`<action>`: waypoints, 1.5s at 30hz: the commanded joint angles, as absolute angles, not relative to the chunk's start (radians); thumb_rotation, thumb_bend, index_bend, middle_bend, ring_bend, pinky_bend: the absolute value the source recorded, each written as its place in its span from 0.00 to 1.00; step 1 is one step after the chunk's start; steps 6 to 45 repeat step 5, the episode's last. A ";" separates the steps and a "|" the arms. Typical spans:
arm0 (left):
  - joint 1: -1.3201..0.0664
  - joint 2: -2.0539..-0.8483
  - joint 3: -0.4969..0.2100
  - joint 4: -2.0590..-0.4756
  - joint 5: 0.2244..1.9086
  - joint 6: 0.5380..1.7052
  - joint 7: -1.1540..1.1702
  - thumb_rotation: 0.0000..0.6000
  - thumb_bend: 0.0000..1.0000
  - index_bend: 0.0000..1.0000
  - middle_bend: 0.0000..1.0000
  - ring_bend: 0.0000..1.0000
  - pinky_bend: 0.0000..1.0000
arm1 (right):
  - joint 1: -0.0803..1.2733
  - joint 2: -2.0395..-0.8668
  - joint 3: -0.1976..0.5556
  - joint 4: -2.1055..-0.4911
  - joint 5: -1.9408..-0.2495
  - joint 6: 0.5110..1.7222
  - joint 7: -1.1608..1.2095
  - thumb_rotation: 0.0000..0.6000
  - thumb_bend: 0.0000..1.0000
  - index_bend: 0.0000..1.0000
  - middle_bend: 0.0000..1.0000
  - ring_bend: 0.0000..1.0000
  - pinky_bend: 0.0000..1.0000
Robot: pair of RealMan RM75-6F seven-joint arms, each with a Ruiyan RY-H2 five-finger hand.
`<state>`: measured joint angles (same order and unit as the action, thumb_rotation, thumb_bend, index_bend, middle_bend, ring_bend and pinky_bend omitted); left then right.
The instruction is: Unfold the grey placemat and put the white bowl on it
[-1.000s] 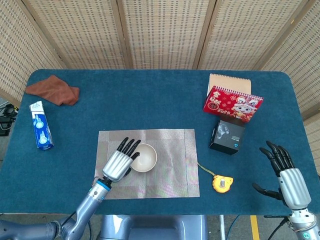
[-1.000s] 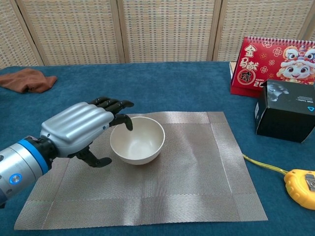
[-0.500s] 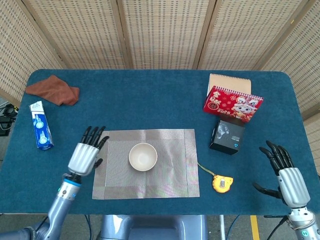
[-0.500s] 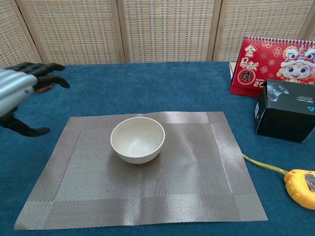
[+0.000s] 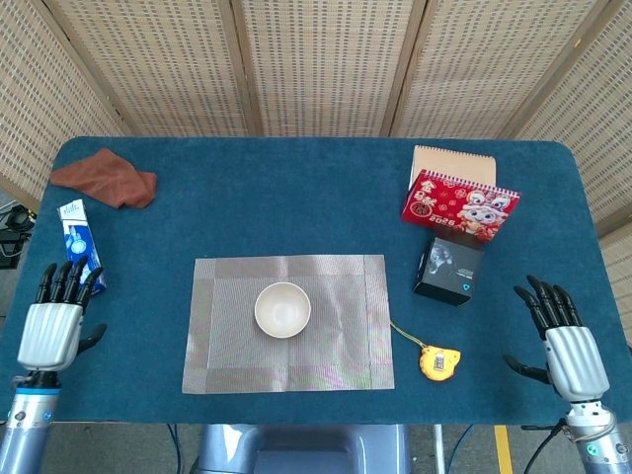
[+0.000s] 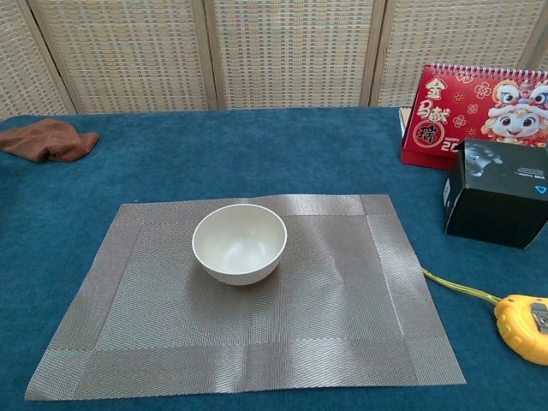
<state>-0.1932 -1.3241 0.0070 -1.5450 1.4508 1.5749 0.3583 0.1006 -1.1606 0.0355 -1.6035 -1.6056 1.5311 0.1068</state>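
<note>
The grey placemat (image 5: 336, 326) (image 6: 325, 300) lies flat and unfolded on the blue table. The white bowl (image 5: 282, 310) (image 6: 239, 243) stands upright on it, a little left of the mat's middle. My left hand (image 5: 49, 331) hovers at the table's front left corner, fingers spread, holding nothing. My right hand (image 5: 563, 346) hovers at the front right corner, fingers spread and empty. Neither hand shows in the chest view.
A brown cloth (image 5: 106, 178) (image 6: 47, 139) lies at the back left, a blue and white box (image 5: 81, 259) near the left edge. A red calendar (image 5: 459, 204) (image 6: 479, 116), a black box (image 5: 448, 270) (image 6: 495, 195) and a yellow tape measure (image 5: 438, 361) (image 6: 524, 328) sit right of the mat.
My left hand has let go of the bowl and drawn back left to the table's front left corner. The bowl stays on the mat. The right hand has barely moved.
</note>
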 commanded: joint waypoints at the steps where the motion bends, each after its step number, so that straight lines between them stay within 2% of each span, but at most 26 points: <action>1: -0.152 -1.286 0.019 -1.558 1.475 1.629 0.318 1.00 0.18 0.08 0.00 0.00 0.00 | 0.104 -1.168 0.041 -1.609 -1.583 1.511 0.086 1.00 0.15 0.12 0.00 0.00 0.00; 45: -0.136 -1.269 0.013 -1.562 1.471 1.630 0.301 1.00 0.18 0.07 0.00 0.00 0.00 | 0.110 -1.177 0.042 -1.608 -1.573 1.492 0.071 1.00 0.15 0.12 0.00 0.00 0.00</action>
